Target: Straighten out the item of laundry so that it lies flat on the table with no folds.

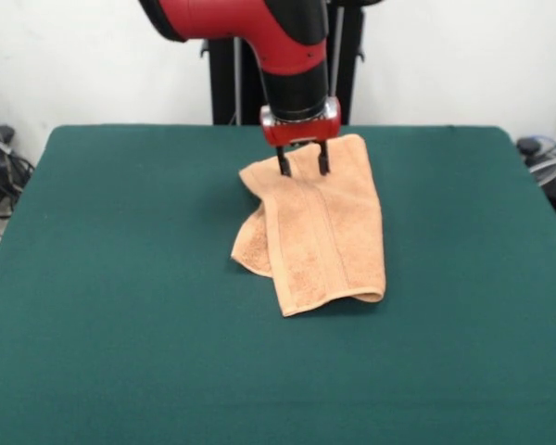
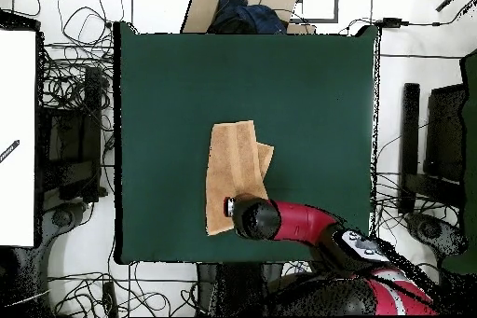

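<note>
The claw [image 1: 302, 171] is down at the towel's [image 1: 320, 227] far end, its two dark fingers [image 1: 283, 164] standing apart with a ridge of cloth between them; a real pinch can't be confirmed. The towel lies folded lengthwise near the middle of the green surface [image 1: 120, 324], a second layer poking out on one side. From overhead the red arm [image 2: 289, 221] covers that end of the towel. Wide bare felt lies all around it.
</note>
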Available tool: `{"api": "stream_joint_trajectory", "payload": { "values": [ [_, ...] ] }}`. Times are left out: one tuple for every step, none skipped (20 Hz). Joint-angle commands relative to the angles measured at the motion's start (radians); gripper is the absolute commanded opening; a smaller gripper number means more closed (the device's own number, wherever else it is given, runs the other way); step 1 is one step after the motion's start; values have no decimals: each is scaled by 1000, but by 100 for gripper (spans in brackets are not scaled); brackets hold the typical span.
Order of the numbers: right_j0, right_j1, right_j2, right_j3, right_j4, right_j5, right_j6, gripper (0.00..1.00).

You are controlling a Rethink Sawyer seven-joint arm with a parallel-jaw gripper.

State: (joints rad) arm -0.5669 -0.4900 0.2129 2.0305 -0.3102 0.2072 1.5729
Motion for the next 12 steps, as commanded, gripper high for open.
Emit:
{"api": "stream_joint_trajectory", "payload": {
  "values": [
    [63,54,4,-174,-48,9,50,100],
    [55,79,11,-189,-50,3,44,100],
    [49,106,15,-206,-51,-3,40,100],
    [36,131,25,-215,-52,-13,37,100],
    [31,151,28,-224,-49,-14,38,100],
    [22,169,35,-231,-48,-17,37,100],
    [20,184,35,-239,-48,-21,39,100],
    [17,199,37,-247,-47,-24,40,100],
    [11,216,41,-256,-50,-33,38,100],
    [9,228,42,-262,-51,-38,39,100],
    [7,239,43,-269,-51,-42,40,100],
    [9,244,41,-271,-51,-50,46,100]
  ]
}}
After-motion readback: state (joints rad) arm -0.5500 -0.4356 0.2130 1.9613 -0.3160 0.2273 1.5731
